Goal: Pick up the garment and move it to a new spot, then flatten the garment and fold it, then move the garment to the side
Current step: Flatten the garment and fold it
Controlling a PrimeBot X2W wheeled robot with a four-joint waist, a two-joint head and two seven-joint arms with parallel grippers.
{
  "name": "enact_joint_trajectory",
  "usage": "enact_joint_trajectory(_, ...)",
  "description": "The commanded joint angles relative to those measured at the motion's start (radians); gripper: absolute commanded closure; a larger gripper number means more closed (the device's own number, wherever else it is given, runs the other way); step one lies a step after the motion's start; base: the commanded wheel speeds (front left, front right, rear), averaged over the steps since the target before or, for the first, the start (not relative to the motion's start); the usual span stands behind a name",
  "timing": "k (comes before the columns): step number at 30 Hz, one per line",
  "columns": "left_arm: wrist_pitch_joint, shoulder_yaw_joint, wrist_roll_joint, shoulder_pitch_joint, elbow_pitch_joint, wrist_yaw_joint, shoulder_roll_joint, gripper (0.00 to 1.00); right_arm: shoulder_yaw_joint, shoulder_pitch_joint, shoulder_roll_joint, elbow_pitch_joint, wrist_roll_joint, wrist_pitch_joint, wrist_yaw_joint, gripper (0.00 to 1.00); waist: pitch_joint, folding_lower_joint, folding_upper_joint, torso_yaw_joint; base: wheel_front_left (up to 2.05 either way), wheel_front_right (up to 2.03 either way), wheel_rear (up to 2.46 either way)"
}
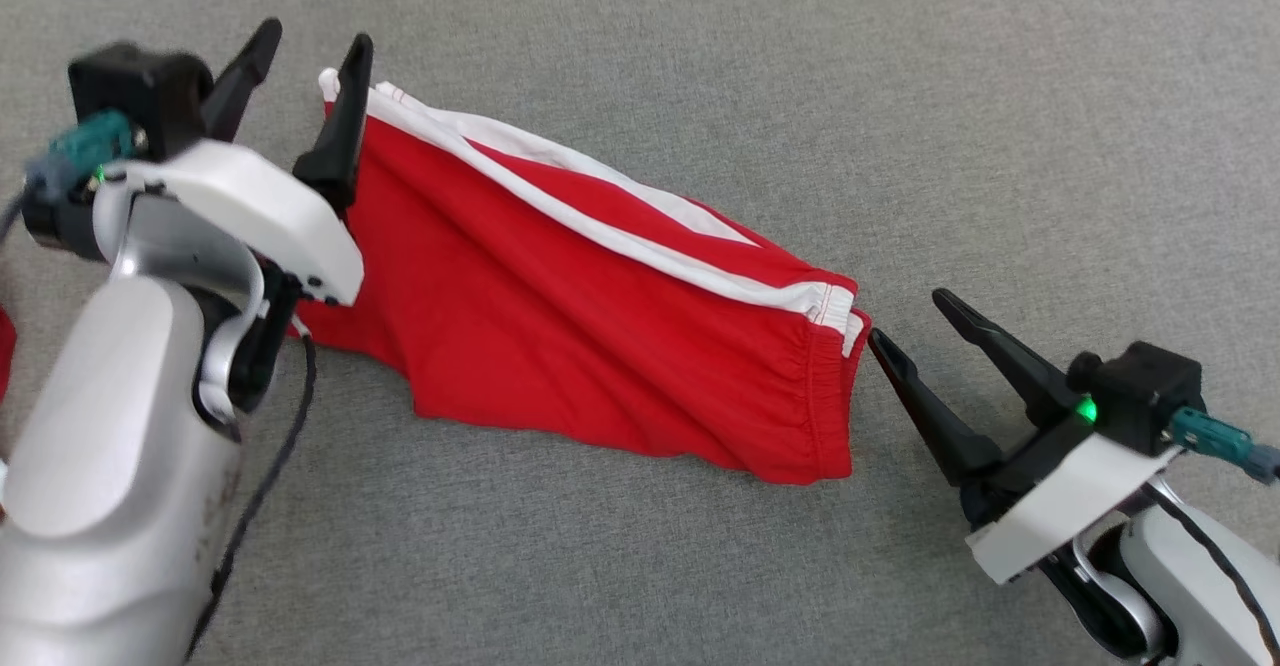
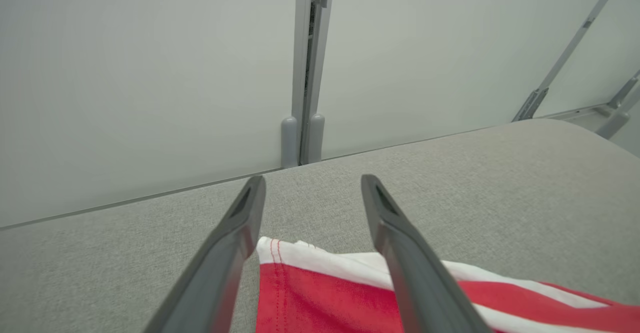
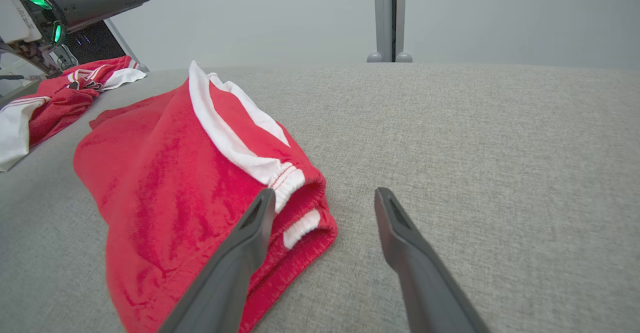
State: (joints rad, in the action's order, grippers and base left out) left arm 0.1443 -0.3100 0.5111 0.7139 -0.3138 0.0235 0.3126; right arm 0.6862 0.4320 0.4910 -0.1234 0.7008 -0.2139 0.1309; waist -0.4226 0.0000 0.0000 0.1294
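Grey cloth-covered table (image 1: 700,546), pale wall panels (image 2: 125,73) joined by grey post (image 2: 306,73) along far edge, heap of red-and-white clothes (image 3: 55,100) at left.

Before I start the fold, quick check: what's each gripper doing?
Left gripper: open, holding nothing, at the garment's hem end.
Right gripper: open, holding nothing, beside its waistband.

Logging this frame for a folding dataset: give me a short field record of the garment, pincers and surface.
garment: red shorts, white side stripe, lying wrinkled
surface: grey fabric surface
left pincer: open, over the hem end
right pincer: open, beside the waistband, holding nothing
nearby: red-and-white garments heaped at the robot's left
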Motion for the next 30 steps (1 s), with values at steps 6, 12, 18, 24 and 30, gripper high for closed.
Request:
enact_joint_trajectory(6,-0.14,0.015,-0.012,-0.265,0.146,-0.073,-0.013,0.0,-0.145,-0.184,0.003,0.061,-0.141,-0.022,0.0,0.0,0.1,0.0,0.0,-0.022,0.0,0.0,0.0)
enact_joint_trajectory(12,-0.112,0.021,0.026,-0.435,0.14,-0.088,0.016,0.0,-0.293,-0.358,-0.082,0.148,-0.262,0.007,0.0,0.0,0.145,0.0,0.0,-0.024,0.0,0.0,0.0)
enact_joint_trajectory(18,0.012,0.007,0.044,-0.389,0.088,-0.071,0.061,0.0,-0.311,-0.385,-0.115,0.197,-0.31,0.04,0.0,0.0,0.134,0.0,0.0,0.008,0.0,0.0,0.0)
enact_joint_trajectory(24,0.177,0.004,0.073,-0.314,0.013,-0.064,0.111,0.0,-0.32,-0.378,-0.129,0.23,-0.336,0.06,0.0,0.0,0.096,0.0,0.0,0.06,0.0,0.0,0.0)
enact_joint_trajectory(30,0.281,0.002,0.158,-0.294,-0.019,-0.013,0.097,0.0,-0.326,-0.391,-0.145,0.222,-0.341,0.048,0.0,0.0,0.076,0.0,0.0,0.089,0.0,0.0,0.0)
